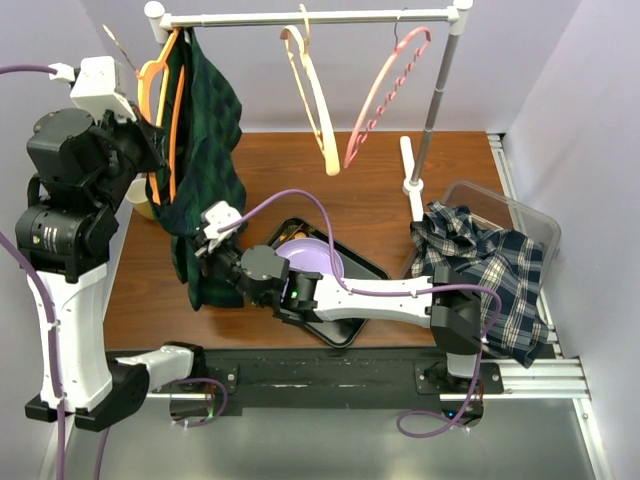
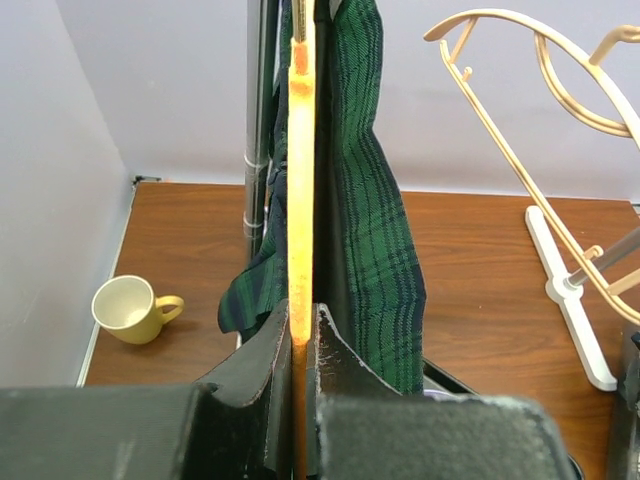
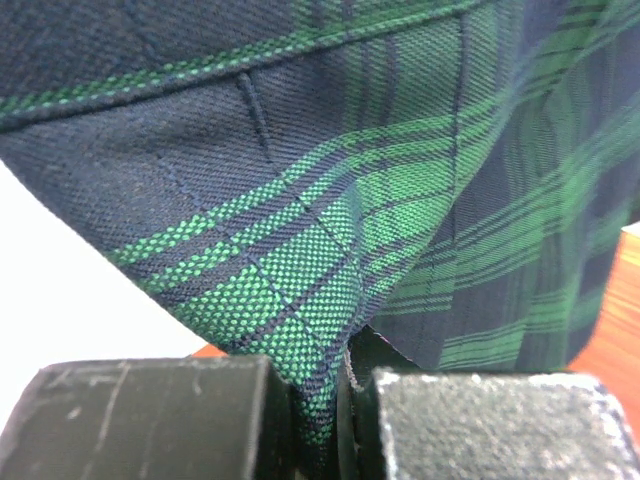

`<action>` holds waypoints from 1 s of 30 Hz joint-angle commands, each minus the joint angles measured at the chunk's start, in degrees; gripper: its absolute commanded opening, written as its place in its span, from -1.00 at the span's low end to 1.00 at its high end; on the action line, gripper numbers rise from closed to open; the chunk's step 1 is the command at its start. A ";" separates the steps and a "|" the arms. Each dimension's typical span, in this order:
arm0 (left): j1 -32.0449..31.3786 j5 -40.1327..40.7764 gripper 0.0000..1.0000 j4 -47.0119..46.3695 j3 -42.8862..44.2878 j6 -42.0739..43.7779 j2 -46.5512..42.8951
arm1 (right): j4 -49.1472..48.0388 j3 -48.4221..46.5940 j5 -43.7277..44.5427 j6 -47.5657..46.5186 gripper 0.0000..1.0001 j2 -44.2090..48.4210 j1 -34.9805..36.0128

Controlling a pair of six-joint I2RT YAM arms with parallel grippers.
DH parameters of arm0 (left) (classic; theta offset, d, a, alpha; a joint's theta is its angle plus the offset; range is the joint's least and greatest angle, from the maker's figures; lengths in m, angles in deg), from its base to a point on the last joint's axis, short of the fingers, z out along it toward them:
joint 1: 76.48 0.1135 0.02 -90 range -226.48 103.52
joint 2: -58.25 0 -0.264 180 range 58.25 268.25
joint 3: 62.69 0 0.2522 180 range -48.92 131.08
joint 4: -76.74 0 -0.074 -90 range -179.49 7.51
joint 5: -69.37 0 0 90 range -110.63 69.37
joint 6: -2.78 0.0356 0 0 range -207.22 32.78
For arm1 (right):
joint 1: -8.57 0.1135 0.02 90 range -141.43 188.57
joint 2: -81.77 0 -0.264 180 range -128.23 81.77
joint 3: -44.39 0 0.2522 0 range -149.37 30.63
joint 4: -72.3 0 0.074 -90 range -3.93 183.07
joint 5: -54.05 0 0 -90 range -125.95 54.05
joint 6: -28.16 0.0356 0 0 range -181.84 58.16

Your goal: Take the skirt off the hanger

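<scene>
- Green plaid skirt (image 1: 215, 150): your right fingers (image 3: 150, 420) pinch its hem.
- Orange hanger (image 2: 300, 200): clamped in your left fingers (image 2: 262, 375).
- Risk: a hard tug could snag the cloth and tip the rack (image 1: 300, 18).

Green-and-navy plaid skirt (image 1: 215, 140), orange hanger (image 2: 301, 200), pale yellow mug (image 2: 128, 307), brown wooden table (image 2: 480, 270).

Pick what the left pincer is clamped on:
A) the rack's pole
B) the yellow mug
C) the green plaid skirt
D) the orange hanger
D: in the left wrist view the left pincer is shut on the orange hanger, with the skirt hanging beside it.
</scene>
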 commanded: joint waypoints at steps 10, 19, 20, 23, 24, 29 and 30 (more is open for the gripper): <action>0.23 -3.88 -1.00 -20.09 -3.49 -4.22 -8.18 | 9.52 -4.88 1.47 -7.03 -1.00 -2.71 3.17; 0.23 -7.40 -1.00 -14.38 3.72 -4.93 -5.01 | 12.59 -4.62 4.83 -4.76 -1.00 -6.23 -0.51; 0.23 -7.22 -1.00 -13.24 4.07 -4.49 -5.01 | 12.85 -4.27 4.74 -3.01 -1.00 -5.88 -1.04; 0.23 -7.31 -1.00 -10.42 4.77 -3.44 -4.49 | 12.85 -2.69 4.04 -0.63 -1.00 -4.13 -3.33; 0.23 -8.70 -1.00 -9.81 4.78 -3.26 -4.14 | 13.03 -2.42 3.60 -0.27 -1.00 -3.69 -3.86; 0.23 -8.37 -1.00 -7.25 2.06 -2.12 -4.31 | 12.77 -1.28 2.54 0.26 -1.00 -2.27 -5.44; 0.23 -8.28 -1.00 -6.99 1.97 -2.03 -4.48 | 12.59 -1.19 2.45 0.44 -1.00 -2.45 -5.62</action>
